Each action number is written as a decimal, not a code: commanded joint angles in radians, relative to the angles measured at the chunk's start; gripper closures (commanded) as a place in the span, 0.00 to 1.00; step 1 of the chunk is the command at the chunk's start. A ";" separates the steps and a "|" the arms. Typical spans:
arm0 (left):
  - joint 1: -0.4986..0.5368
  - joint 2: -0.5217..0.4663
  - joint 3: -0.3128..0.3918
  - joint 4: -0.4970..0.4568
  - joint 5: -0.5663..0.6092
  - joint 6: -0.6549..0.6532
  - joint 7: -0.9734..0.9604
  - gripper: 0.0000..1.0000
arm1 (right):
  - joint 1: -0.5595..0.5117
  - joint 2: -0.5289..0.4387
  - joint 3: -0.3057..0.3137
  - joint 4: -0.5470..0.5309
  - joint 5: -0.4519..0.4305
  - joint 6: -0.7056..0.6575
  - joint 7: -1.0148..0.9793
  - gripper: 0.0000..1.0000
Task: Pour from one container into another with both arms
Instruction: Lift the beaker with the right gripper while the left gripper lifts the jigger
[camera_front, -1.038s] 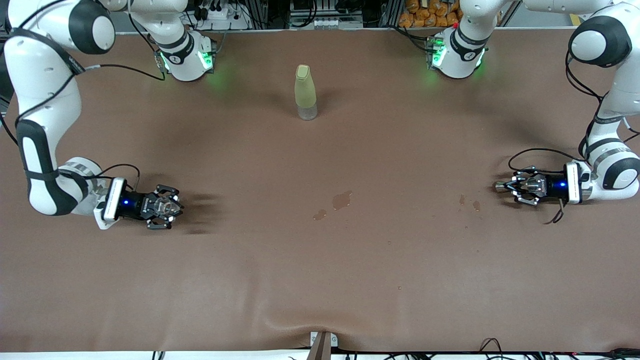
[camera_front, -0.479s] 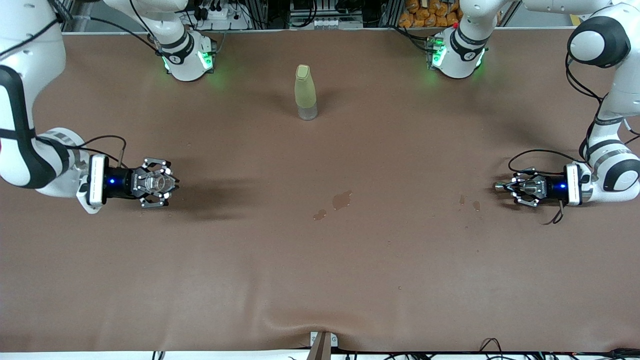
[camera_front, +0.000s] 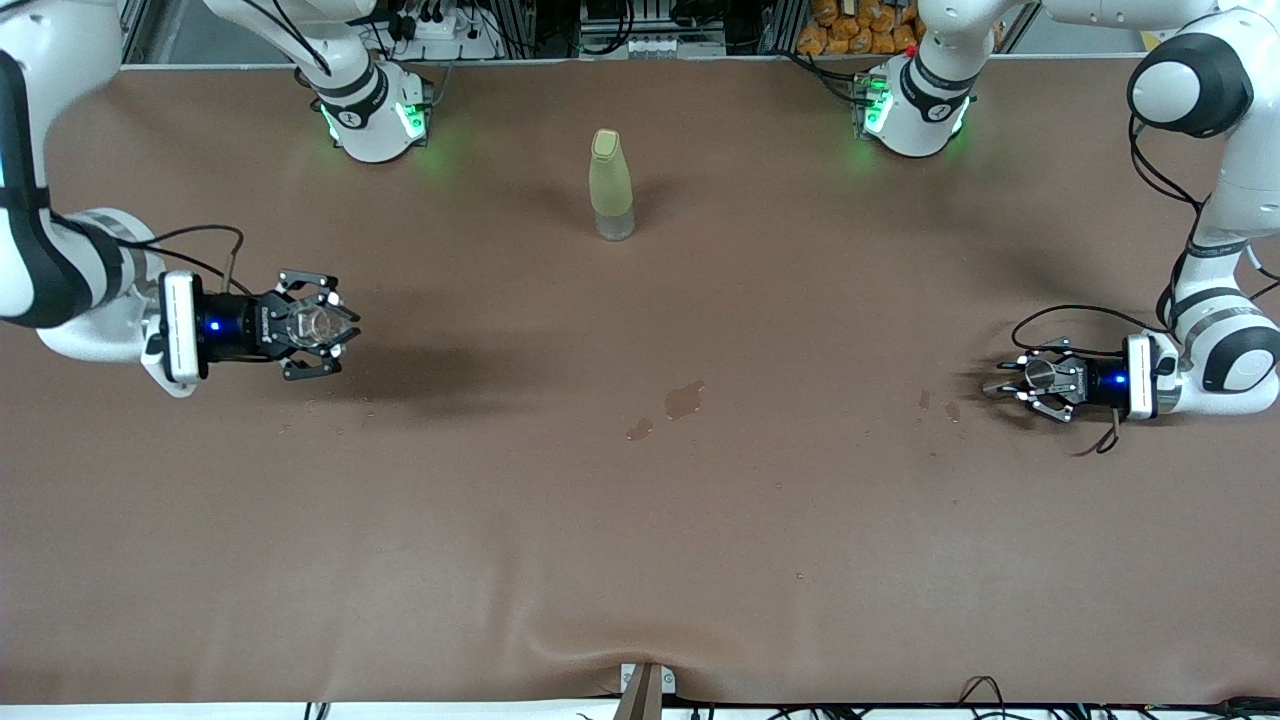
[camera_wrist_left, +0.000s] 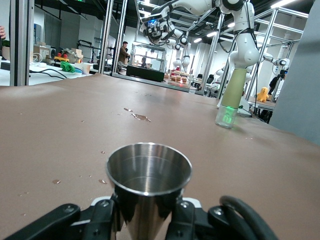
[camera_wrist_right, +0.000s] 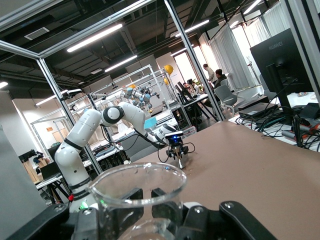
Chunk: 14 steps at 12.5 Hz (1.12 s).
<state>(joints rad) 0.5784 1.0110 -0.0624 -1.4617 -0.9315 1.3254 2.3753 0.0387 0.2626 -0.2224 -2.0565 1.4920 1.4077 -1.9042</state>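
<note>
**A:** What sits around the two claws?

**B:** Little. A tall yellow-green bottle (camera_front: 611, 184) stands upright on the bench (camera_front: 640, 520), well apart from both claws and between the two arm bases. Some wet spots (camera_front: 683, 400) lie mid-bench between the claws, and a few smaller drops (camera_front: 950, 408) lie just beside the left claw (camera_front: 1012, 385). Nothing stands on the bench between the claws.

**A:** And room to move?

**B:** The right claw (camera_front: 335, 327) is up in the air over the right arm's end of the bench, with its shadow on the brown cover beside it. The left claw is low at the left arm's end, with bare bench on every side of it. The cover's edge nearest the front camera is well apart from both.

**A:** The containers?

**B:** The right claw pinches the clear glass cup (camera_front: 306, 323); in the right wrist view its round rim (camera_wrist_right: 138, 184) stands upright between the black fingers (camera_wrist_right: 250, 220). I cannot tell if anything is in it. The metal jigger (camera_front: 1040, 373) stands upright on the bench inside the left claw. In the left wrist view its mouth (camera_wrist_left: 149, 168) is open upward with the fingers (camera_wrist_left: 102, 217) at either side of its waist. Whether they press it or stand just apart, I cannot tell.
</note>
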 joint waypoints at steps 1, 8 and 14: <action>0.001 -0.020 0.006 -0.009 -0.015 -0.011 -0.014 0.60 | 0.030 -0.094 -0.025 -0.060 -0.019 0.033 0.043 1.00; 0.005 -0.015 0.010 -0.006 -0.010 -0.008 -0.014 0.62 | 0.030 -0.085 -0.023 -0.053 -0.027 0.033 -0.114 1.00; 0.006 -0.011 0.010 -0.006 -0.020 -0.006 -0.011 0.51 | 0.058 -0.075 -0.020 -0.051 -0.024 0.053 -0.159 1.00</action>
<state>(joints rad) 0.5841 1.0101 -0.0569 -1.4617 -0.9315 1.3254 2.3744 0.0715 0.1993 -0.2311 -2.0920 1.4697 1.4431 -2.0365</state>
